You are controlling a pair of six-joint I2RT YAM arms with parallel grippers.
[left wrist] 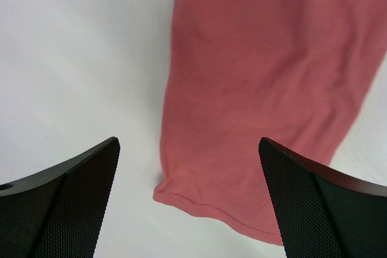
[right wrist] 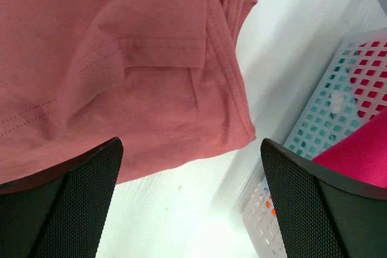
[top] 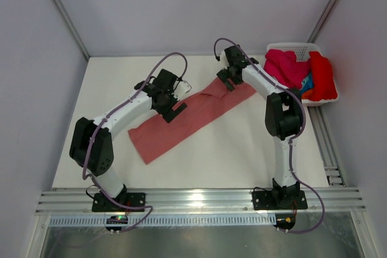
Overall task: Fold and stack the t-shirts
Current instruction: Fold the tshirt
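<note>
The left gripper (top: 175, 109) stands wide and holds nothing. It hangs over the upper edge of the salmon t-shirt (top: 181, 124). The shirt lies as a long folded strip, slanting from lower left to upper right across the white table (top: 242, 149). In the left wrist view the shirt's hemmed end shows between the fingers (left wrist: 78, 197).

The right gripper (top: 227, 81) is equally wide and empty, above the strip's upper-right end. Its wrist view shows a stitched sleeve and the collar there.

At the table's upper-right corner, a white basket (top: 290, 46) holds a magenta t-shirt (top: 287, 66) and a red t-shirt (top: 324, 77). Blue cloth (top: 308, 82) and orange cloth (top: 307, 93) show between them.
</note>
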